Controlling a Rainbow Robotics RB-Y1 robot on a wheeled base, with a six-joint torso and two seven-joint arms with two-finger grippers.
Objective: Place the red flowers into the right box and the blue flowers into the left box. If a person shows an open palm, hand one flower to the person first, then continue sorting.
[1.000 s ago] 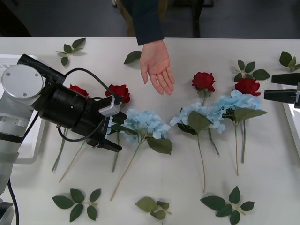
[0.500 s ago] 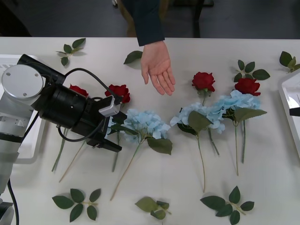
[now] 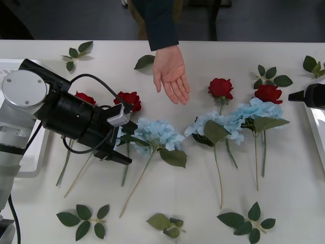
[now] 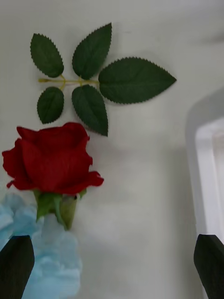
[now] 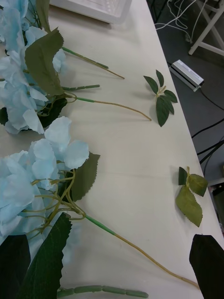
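4 red roses and 4 blue clusters, one mostly hidden under the left arm, lie on a white surface [image 3: 203, 213], with dark floor beyond its far edge. A person [image 3: 157, 23] in a dark sleeve reaches over that edge; the open palm [image 3: 171, 73] faces up, fingers pointing toward the robot, between the 2 groups of flowers.

On the left, 2 roses [image 3: 129, 99] and [image 3: 85, 97] sit beside the left arm, heads toward the far edge, stems running back toward the robot. A blue cluster [image 3: 157, 133] lies just right of them, its stem slanting toward the near-left. On the right, a rose [image 3: 220, 87] and another [image 3: 267, 93] lie with heads far and stems near; 2 blue clusters [image 3: 216, 124] and [image 3: 256, 109] overlap their stems, long axes also near-to-far.

The left hand [image 3: 122, 147] hovers low by the left blue cluster with its black fingers [image 5: 207, 261] spread apart, holding nothing. The right hand [image 3: 311, 95] reaches in from the right edge, near the rightmost rose; its fingers [image 4: 210, 261] are apart and empty.

The left box [image 3: 30, 165] lies under the left arm at the surface's left edge. The right box [image 3: 317, 132] shows a pale rim at the right edge.

Loose leaf sprigs [image 3: 84, 218] are scattered around, near and far; one [image 3: 271, 77] lies just beyond the rightmost rose.
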